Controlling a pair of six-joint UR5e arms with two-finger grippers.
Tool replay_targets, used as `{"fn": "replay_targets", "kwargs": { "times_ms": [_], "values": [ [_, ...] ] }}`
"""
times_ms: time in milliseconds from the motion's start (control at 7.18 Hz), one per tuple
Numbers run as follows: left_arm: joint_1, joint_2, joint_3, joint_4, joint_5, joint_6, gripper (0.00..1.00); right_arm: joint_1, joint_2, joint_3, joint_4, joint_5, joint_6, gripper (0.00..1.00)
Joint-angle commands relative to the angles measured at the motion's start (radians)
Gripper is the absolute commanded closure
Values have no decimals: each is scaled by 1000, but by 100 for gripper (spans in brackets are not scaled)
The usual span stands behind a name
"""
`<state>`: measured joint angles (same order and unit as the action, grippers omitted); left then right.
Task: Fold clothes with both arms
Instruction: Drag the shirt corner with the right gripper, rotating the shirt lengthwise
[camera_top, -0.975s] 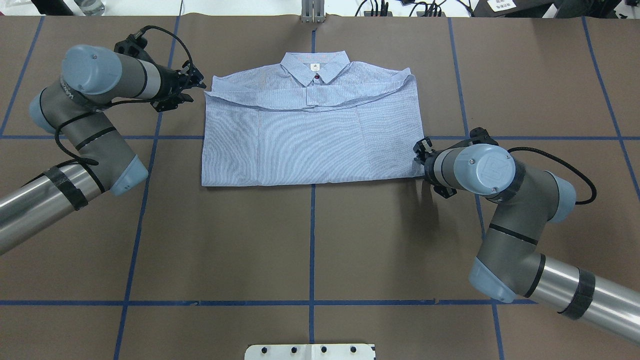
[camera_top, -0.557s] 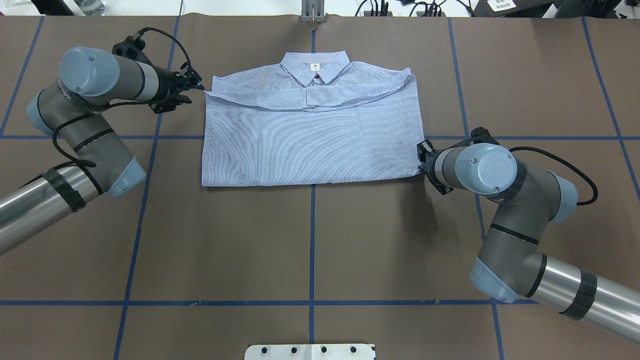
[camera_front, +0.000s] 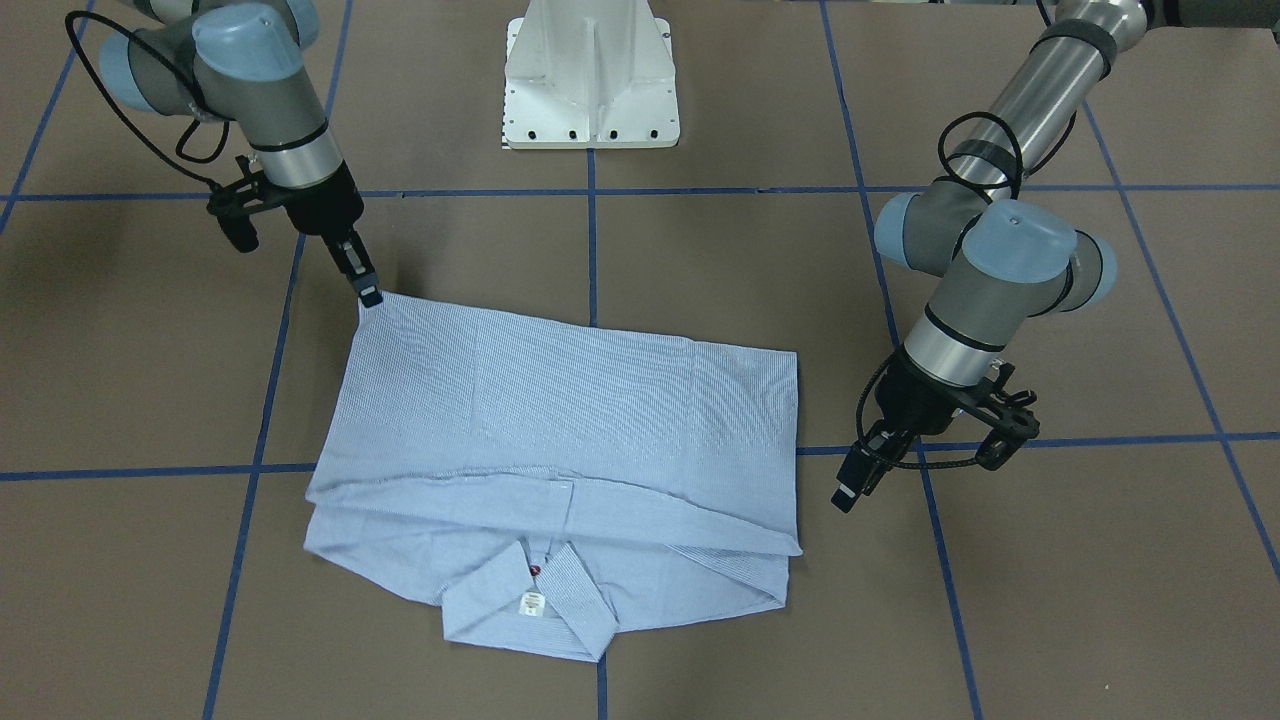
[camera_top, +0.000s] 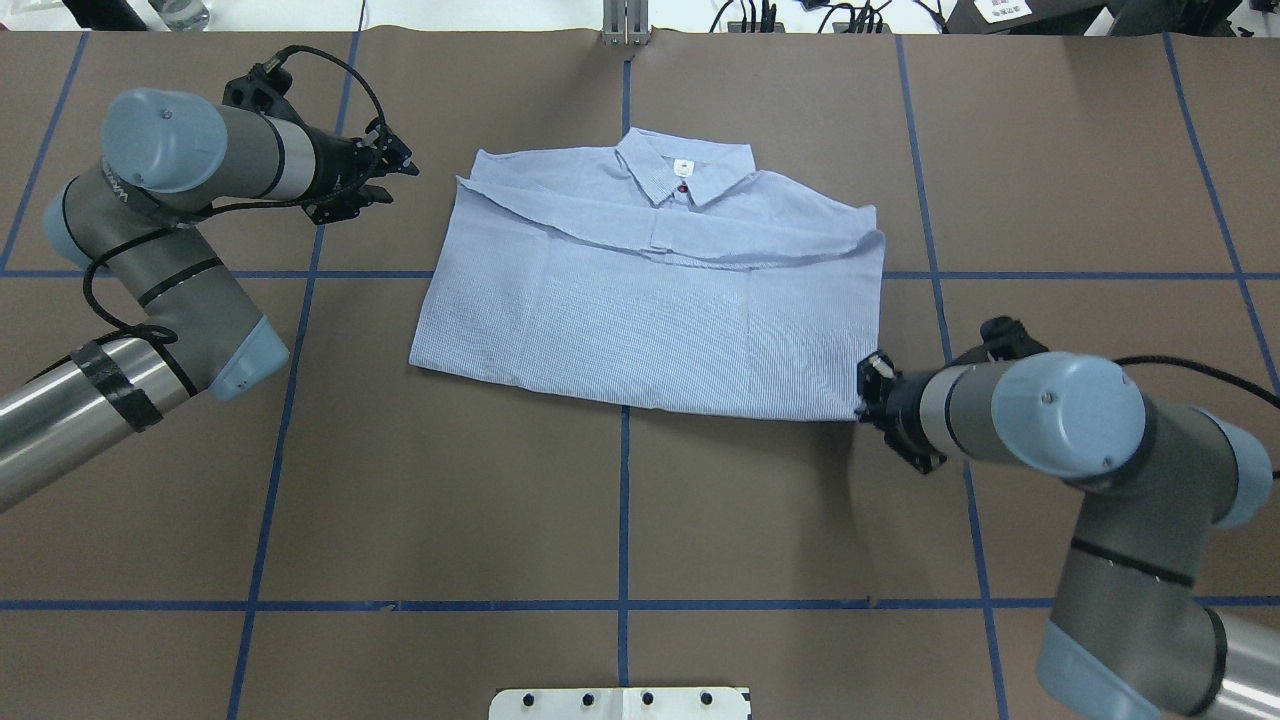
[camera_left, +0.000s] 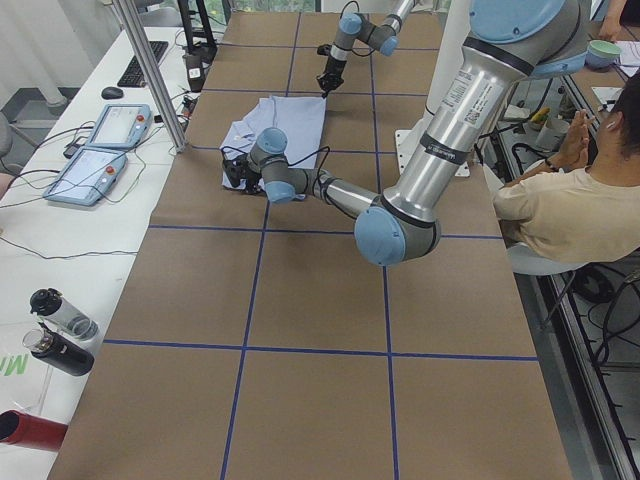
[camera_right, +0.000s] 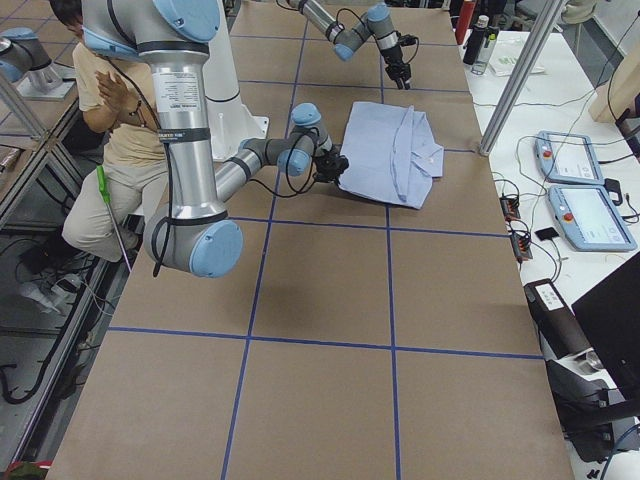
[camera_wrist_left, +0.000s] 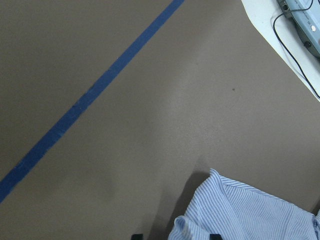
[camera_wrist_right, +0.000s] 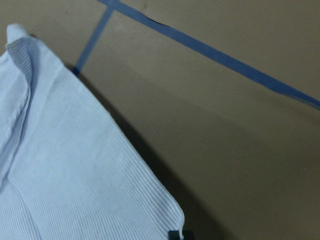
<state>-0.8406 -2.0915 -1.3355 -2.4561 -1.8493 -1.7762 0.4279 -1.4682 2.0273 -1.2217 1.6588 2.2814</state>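
**tapegrid:** How far along is the fold? Finished or not?

**seamripper:** Mostly, I'd say. Working outward from the robot's side, the first thing at 6 o'clock is a big bare stretch of desk (camera_top: 620, 520) with only blue tape lines (camera_top: 450, 605) on it. Past that is the shirt (camera_top: 650, 310), mid-desk and a bit toward 12. It's already a compact rectangle. The sleeves look tucked in, and a folded band runs across just under the collar (camera_top: 685, 170), which points to 12. It sits skewed though, with the near edge sloping down toward 4 o'clock.

**tapegrid:** And the grabby bits?

**seamripper:** The right fingers (camera_front: 368, 292) are narrow, pinched on the shirt's near corner at its 4 o'clock. The left fingers (camera_top: 396, 182) are spread wide and empty, just off the far corner at its 10 o'clock and not touching cloth.

**tapegrid:** So what's left to do?

**seamripper:** My guess is squaring it up, and maybe one more fold side to side. I can't tell which from here.

**tapegrid:** Is there room for that?

**seamripper:** Loads toward 6. The sides are fair, but the left arm (camera_top: 170, 250) fills 9 and the right arm (camera_top: 1100, 470) fills 4. The tight end is 12. The desk edge is near the collar, with cables (camera_top: 760, 15) and a metal post (camera_top: 625, 20) right there, so I wouldn't shove the shirt any further that way.
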Motion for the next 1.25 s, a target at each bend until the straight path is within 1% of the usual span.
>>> {"fn": "replay_targets", "kwargs": {
  "times_ms": [0,139,279,418,557,696,836,975,1114],
  "values": [
    [8,31,-66,2,-78,-14,46,-235,-52,126,-76,95,0,100],
    [11,45,-92,0,-87,-16,46,-279,-52,134,-76,216,1,100],
    [29,71,-134,-3,-131,-16,45,-358,-73,134,-78,245,3,57],
    [78,108,-195,-1,-136,-17,40,-395,-86,134,-79,236,45,1],
    [113,172,-276,0,-137,-35,34,-368,-86,145,-78,237,61,0],
    [156,230,-350,-1,-133,-92,33,-288,-78,180,-78,237,61,0],
    [182,247,-372,-4,-127,-177,33,-176,-40,183,-78,240,61,0],
    [225,248,-373,-6,-96,-295,32,-70,4,165,-78,243,56,0],
    [303,243,-369,-6,-5,-337,32,19,40,147,-78,248,46,0]
  ]
}}
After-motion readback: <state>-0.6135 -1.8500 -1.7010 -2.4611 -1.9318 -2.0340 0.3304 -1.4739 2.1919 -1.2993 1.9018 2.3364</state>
